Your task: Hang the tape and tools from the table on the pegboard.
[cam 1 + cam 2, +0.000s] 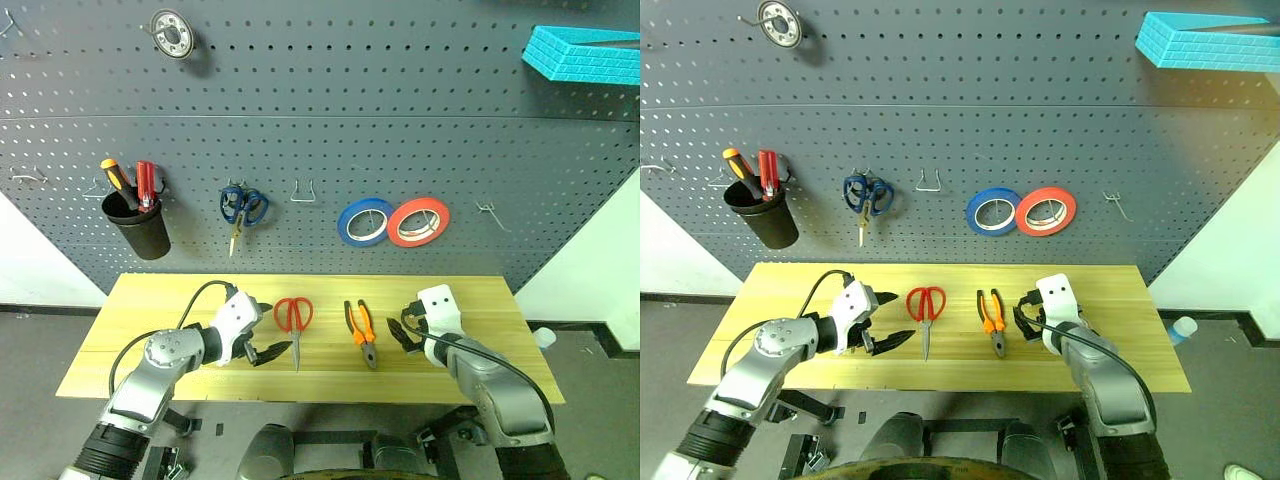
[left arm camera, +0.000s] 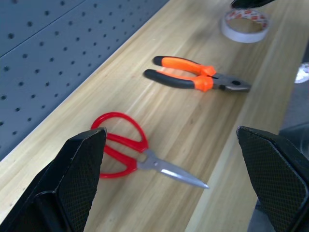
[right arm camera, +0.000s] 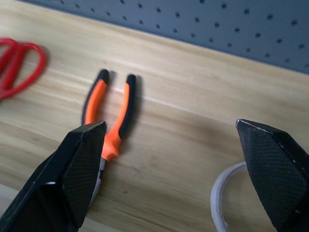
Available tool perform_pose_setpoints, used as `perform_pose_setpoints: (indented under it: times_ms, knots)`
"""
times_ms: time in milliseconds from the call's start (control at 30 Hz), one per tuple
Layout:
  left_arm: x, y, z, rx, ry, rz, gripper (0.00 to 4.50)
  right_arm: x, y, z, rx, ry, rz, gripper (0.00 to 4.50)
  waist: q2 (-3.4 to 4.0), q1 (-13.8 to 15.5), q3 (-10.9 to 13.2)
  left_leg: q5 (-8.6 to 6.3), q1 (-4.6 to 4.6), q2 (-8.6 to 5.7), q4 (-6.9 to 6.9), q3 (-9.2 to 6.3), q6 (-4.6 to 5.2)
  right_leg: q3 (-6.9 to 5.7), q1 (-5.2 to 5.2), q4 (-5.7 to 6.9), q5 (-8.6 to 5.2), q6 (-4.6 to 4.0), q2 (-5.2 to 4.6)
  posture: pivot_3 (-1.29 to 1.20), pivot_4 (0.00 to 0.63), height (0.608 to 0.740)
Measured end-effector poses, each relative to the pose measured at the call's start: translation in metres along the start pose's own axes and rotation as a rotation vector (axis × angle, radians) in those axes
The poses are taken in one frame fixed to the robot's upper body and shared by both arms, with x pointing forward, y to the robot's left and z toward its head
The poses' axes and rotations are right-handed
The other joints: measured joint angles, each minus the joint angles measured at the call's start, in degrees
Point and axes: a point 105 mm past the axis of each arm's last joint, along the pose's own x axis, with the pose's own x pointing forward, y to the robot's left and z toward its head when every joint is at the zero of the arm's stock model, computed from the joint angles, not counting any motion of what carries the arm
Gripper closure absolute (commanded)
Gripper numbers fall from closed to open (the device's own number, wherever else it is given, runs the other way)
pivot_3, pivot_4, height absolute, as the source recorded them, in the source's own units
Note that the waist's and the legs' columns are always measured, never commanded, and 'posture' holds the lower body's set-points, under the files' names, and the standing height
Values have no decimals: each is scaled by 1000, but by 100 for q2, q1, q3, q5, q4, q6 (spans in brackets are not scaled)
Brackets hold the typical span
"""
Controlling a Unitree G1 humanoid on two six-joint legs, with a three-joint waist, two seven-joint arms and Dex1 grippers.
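Both grippers hover low over the table [image 1: 150,300], fingers wide apart, nothing held. Left gripper [image 1: 268,351] sits just left of the red-handled scissors [image 1: 294,318], which lie flat w/ blades toward the table's front edge. Pliers [image 1: 361,331] lie mid-table, orange-and-black handles toward the pegboard [image 1: 400,120], between scissors & right gripper [image 1: 405,333]. Whitish tape roll [image 3: 227,200] lies flat on the wood just under the right gripper's fingers, near the pliers. On the pegboard hang blue-handled scissors [image 1: 241,208], a blue roll [image 1: 364,221], a red roll [image 1: 418,221] & a black cup [image 1: 140,226] w/ screwdrivers.
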Motion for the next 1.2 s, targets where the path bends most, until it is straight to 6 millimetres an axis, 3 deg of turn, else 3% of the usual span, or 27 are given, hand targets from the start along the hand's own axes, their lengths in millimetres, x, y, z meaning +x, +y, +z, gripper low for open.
perform_pose_setpoints:
  times_ms: [200,467,700,900,1200]
  knots:
    - [5,-3,13,17,-18,-61,0,13,-7,-20,-13,115,-33,18,4,3,3,0,-1,0,-6,0,0,0,-2,0,-2,3,0,345,0,687]
    - [10,-10,19,53,-35,-125,0,13,-9,-21,-23,120,-46,18,19,-22,42,0,-1,0,-6,0,1,1,-3,-1,-3,4,0,331,51,687]
    - [5,-22,16,42,-31,-145,0,9,-21,-27,1,132,-95,18,30,-128,264,-1,-15,0,-5,-1,2,3,-15,-1,-5,7,0,322,100,687]
    - [-4,-37,7,3,-5,-161,0,4,-26,-38,15,158,-117,18,35,-152,432,-2,-81,1,3,-5,4,5,-81,11,-3,6,0,324,145,687]
    - [-15,-40,17,-10,-50,-117,0,5,-25,-41,15,172,-93,18,48,-151,752,-2,-94,1,4,-5,5,5,-94,11,-4,6,0,333,182,687]
